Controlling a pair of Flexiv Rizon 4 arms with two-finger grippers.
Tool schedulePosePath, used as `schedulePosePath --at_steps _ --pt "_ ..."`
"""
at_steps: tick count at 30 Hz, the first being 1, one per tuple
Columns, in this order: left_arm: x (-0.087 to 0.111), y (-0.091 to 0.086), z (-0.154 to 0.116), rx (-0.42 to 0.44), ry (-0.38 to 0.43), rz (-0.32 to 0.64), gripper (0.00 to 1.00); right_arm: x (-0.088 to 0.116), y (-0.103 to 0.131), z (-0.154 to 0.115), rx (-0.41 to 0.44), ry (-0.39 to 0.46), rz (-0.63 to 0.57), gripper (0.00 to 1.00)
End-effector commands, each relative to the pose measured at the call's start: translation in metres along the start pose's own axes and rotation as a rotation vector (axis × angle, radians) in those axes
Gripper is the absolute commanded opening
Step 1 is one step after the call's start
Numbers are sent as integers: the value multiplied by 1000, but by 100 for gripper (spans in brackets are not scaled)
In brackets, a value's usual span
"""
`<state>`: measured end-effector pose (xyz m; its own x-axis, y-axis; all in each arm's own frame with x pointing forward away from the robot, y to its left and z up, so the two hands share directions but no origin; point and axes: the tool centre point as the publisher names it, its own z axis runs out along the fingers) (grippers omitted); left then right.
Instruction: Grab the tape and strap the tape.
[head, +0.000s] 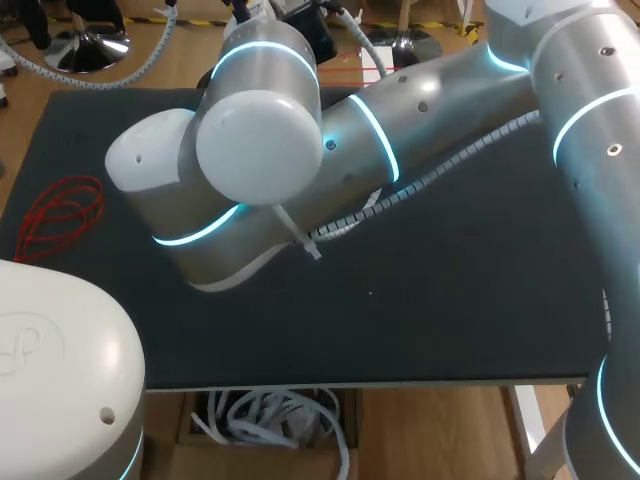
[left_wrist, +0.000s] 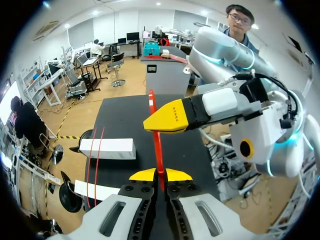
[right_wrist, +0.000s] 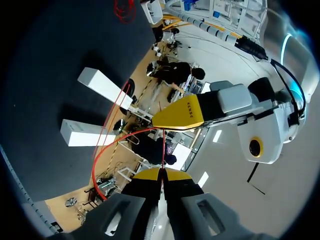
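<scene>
Head view, arms: the right arm (head: 430, 110) comes in from the right and reaches past the middle above the dark desk (head: 420, 310); the left arm (head: 50, 350) shows at the near left corner
Head view, coil: a red wire coil (head: 60, 210) lies on the desk near its left edge
Head view, jaws and tape: hidden behind the arm joints; cannot tell their state here
Left wrist view, left jaws: almost closed; the yellow fingertips (left_wrist: 144, 175) pinch the red tape (left_wrist: 158, 142) from both sides
Left wrist view, right jaws: just ahead of the left jaws, clamped on the same tape further along; the tape runs straight between the two, above the desk
Left wrist view, desk: two white blocks (left_wrist: 107, 148) lie beside the jaws; thin red strands cross over them
Right wrist view, right jaws: tips close together, gripping the tape edge-on
Right wrist view, left jaws: just ahead, holding the tape too; from there the tape bends away in a loop over the white blocks
</scene>
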<state>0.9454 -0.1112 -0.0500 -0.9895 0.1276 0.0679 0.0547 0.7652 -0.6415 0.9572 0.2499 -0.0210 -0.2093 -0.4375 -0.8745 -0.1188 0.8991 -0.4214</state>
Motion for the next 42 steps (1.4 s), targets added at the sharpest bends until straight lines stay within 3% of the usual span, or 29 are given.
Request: schedulePosePath --at_steps 1,24,36,37,38,39,42 --pt "0 0 -1 -3 1 -1 0 -3 5 -1 1 5 -5 0" --pt "0 0 -1 -3 1 -1 0 -1 18 1 -16 4 -16 0" --pt "0 0 -1 -3 1 -1 0 -2 14 -3 -7 5 -1 0" --pt "0 0 -1 -3 1 -1 0 -3 14 -4 -6 4 2 5" --pt "0 0 -1 -3 1 -1 0 -4 14 -5 -6 4 4 24" --pt "0 0 -1 -3 1 -1 0 -4 13 -6 -5 3 7 33" --pt "0 0 -1 -3 1 -1 0 -7 12 -10 -4 2 16 47"
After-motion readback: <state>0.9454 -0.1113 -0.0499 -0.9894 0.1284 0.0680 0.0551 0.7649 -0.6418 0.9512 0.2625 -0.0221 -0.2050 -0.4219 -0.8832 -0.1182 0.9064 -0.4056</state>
